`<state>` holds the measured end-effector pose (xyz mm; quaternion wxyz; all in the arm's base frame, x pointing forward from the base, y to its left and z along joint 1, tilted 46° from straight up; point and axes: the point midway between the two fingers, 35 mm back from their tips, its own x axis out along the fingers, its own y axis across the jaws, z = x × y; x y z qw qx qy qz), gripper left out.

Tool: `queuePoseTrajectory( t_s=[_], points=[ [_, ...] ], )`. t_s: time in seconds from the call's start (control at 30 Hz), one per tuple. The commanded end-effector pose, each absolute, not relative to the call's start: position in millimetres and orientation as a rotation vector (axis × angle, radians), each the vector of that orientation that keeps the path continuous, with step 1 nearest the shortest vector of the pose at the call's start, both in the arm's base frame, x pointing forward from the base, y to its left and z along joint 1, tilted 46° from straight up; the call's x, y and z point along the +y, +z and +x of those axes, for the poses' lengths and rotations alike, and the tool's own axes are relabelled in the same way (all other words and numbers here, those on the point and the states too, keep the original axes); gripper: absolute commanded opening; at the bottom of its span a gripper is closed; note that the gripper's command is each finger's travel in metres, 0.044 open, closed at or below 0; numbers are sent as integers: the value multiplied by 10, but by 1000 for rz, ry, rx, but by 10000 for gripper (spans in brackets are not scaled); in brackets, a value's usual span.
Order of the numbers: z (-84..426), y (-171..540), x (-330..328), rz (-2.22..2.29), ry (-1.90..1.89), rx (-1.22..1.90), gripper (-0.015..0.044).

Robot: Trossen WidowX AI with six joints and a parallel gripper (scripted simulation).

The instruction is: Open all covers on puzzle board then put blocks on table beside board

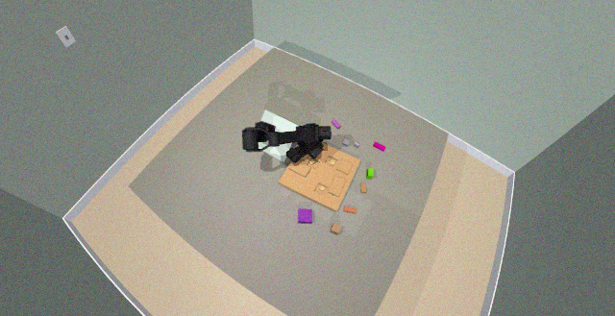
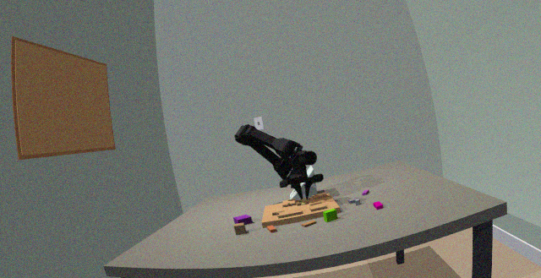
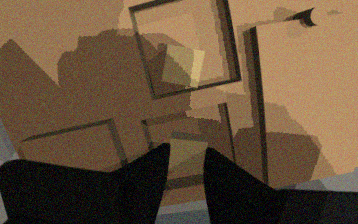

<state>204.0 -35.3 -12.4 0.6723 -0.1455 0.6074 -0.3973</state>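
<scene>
The orange-tan puzzle board [image 1: 294, 182] [image 2: 270, 223] [image 3: 330, 65] lies on the table, with square outlines and slots on its top. My gripper [image 2: 304, 199] [image 3: 187, 152] points down at the board's edge nearest the arm base. It is shut on a small pale yellow square piece [image 3: 188, 156] inside a rectangular outline. Another pale yellow square piece [image 3: 179, 64] sits inside the larger outline just beyond. Whether these are knobs or blocks I cannot tell. In the top view the arm hides the fingertips.
Beside the board lie a purple block [image 1: 305, 216] [image 2: 243, 220], a tan block [image 1: 335, 229] [image 2: 240, 228], an orange piece [image 1: 350, 209], a brown piece [image 1: 363, 187], a green block [image 1: 370, 173] [image 2: 330, 215], a magenta piece [image 1: 380, 146], a violet piece [image 1: 335, 124] and small grey pieces [image 1: 346, 141].
</scene>
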Motion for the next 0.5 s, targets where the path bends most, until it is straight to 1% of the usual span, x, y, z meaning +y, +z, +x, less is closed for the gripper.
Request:
queuePoseTrajectory(
  t_s=[0.0, 0.47],
  points=[
    [2048, -86, -308, -321, -896, 1367, 80],
    [2054, 41, -178, -324, -896, 1369, 80]
  ],
)
